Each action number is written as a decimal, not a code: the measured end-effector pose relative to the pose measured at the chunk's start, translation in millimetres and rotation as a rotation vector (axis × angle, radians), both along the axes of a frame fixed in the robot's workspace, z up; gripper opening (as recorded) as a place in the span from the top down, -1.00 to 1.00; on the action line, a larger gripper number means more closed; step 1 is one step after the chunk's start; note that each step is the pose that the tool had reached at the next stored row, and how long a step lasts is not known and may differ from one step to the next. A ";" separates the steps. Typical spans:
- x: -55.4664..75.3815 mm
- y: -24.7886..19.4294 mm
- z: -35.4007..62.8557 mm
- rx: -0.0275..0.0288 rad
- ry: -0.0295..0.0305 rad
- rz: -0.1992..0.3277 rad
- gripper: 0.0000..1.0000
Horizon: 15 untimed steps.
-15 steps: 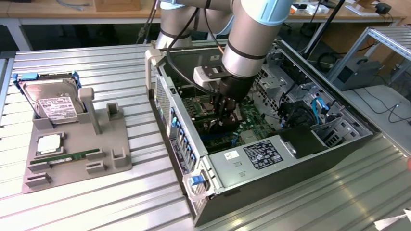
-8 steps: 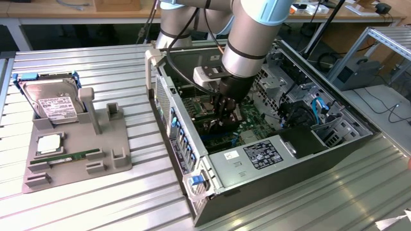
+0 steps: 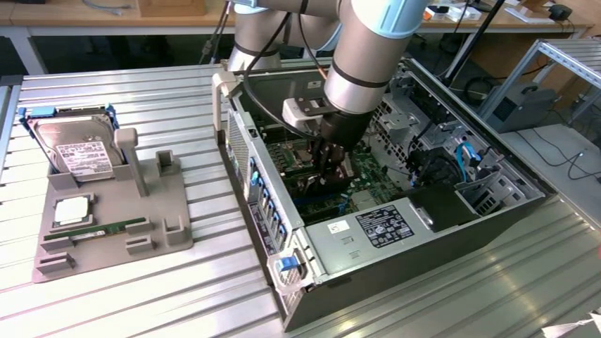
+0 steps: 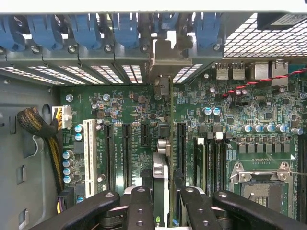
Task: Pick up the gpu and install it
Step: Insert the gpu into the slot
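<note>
Tool [image 4: 162, 201] pinching thin dark GPU card [image 4: 163, 143] edge-on inside open black computer case [image 3: 488, 211], above green motherboard [image 4: 124, 110]; silver hard drive [image 3: 80, 151] in grey tray [image 3: 122, 232] on tabletop [image 3: 169, 98].

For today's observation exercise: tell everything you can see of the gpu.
The gpu is a thin dark card seen edge-on, standing upright between the jaws of the gripper, which grip it. Its silver metal bracket reaches the slot openings at the rear of the computer case. It sits over the green motherboard, alongside the black expansion slots.
</note>
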State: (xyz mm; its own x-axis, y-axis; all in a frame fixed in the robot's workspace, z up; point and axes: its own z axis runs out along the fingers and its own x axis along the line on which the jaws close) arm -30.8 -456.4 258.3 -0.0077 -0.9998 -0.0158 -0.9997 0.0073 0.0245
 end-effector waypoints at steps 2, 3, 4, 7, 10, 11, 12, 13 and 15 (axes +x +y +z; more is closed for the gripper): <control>0.0 0.0 0.0 0.0000 0.0000 0.000 0.47; 0.0 0.0 0.0 0.0000 0.0000 0.000 0.47; 0.0 0.0 -0.1 0.0000 0.0000 0.000 0.47; 0.0 0.0 -0.7 0.0000 0.0000 0.000 0.47; 0.0 0.0 -1.8 -0.0002 0.0000 0.000 0.47; 0.0 0.0 -3.1 0.0000 -0.0001 0.000 0.47; 0.0 0.0 -3.6 -0.0001 0.0000 0.000 0.47; 0.0 0.0 -3.6 -0.0001 0.0000 0.000 0.47; 0.0 0.0 -3.7 0.0000 -0.0001 0.000 0.47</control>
